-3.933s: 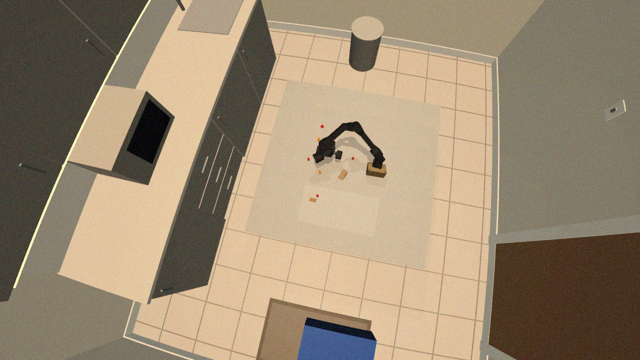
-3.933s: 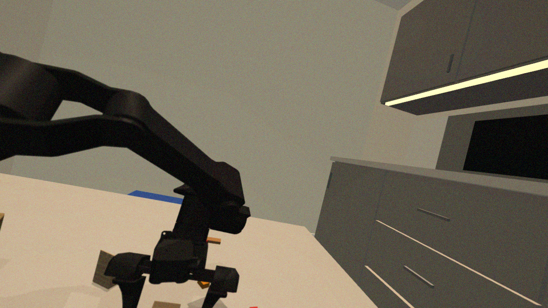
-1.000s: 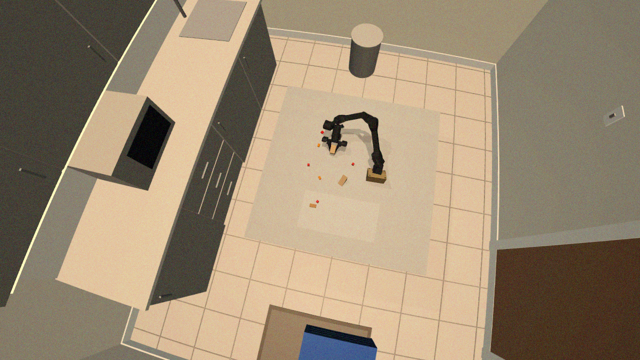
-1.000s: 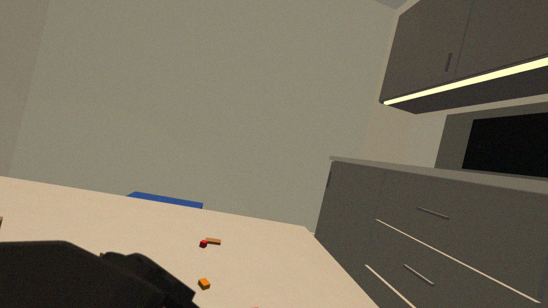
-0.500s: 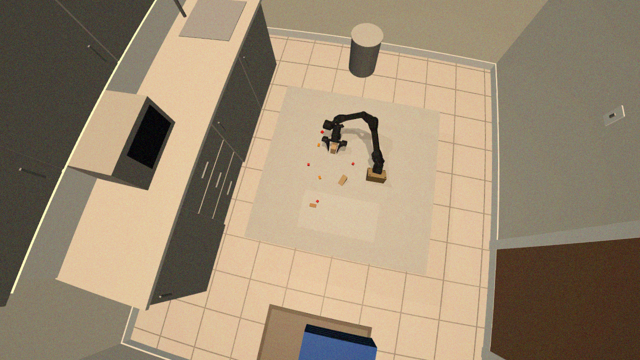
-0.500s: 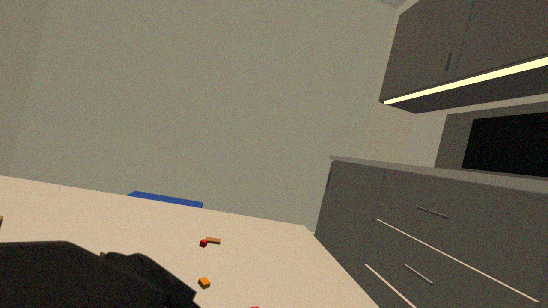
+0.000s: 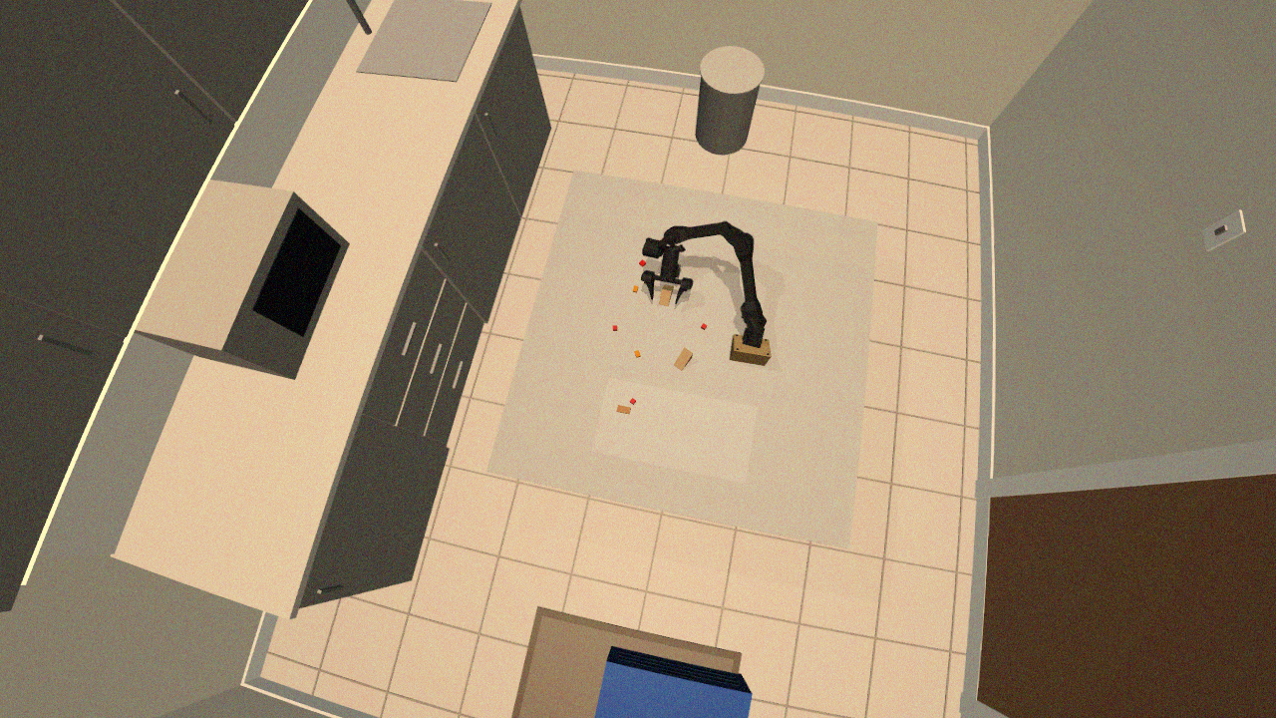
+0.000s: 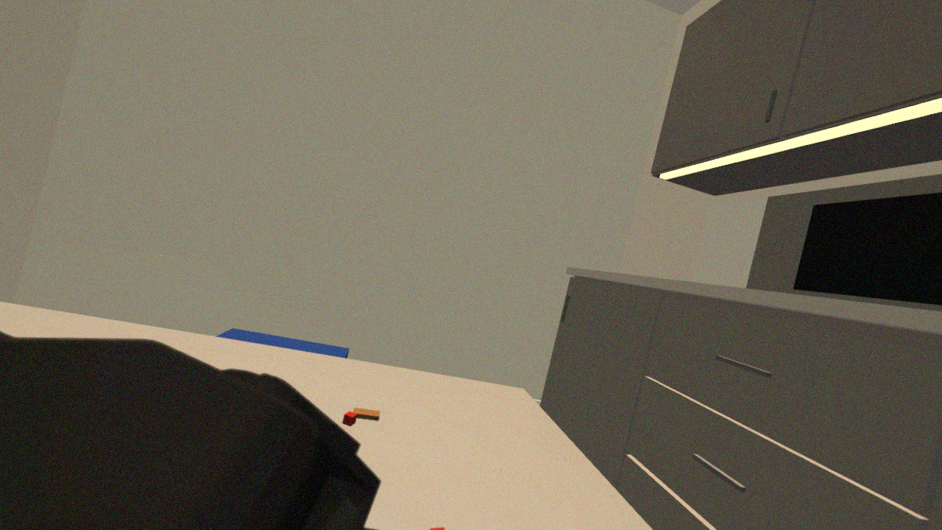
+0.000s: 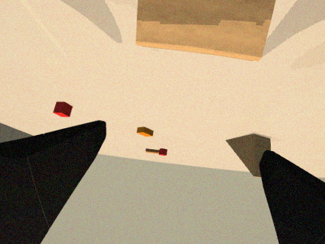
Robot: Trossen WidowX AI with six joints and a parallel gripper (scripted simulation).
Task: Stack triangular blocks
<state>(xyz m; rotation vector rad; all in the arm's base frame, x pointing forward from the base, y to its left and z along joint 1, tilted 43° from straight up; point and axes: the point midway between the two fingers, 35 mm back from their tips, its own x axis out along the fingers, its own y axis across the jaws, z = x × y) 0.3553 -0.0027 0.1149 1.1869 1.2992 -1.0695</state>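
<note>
One triangular block (image 7: 665,296) (image 9: 203,37) seems to lie on the table (image 7: 802,428) at the gripper; in the wrist view it is at the top edge, partly cut off. My gripper (image 7: 665,302) (image 9: 183,143) is open and empty, with its fingers wide apart to either side of that block in the top view. The other triangular block (image 7: 682,359) (image 9: 248,149) lies separately, closer to the arm's base; in the wrist view the right fingertip partly covers it. The two blocks are apart. The exterior view shows neither block, only dark arm parts at its lower left.
Red cubes (image 7: 642,263) (image 7: 614,327) (image 7: 703,326) (image 9: 63,109) and orange pieces (image 7: 635,289) (image 7: 637,354) (image 9: 145,131) lie around the blocks. A small tan flat block (image 7: 623,409) (image 8: 366,414) lies farther off beside another red cube (image 7: 632,401) (image 8: 349,418).
</note>
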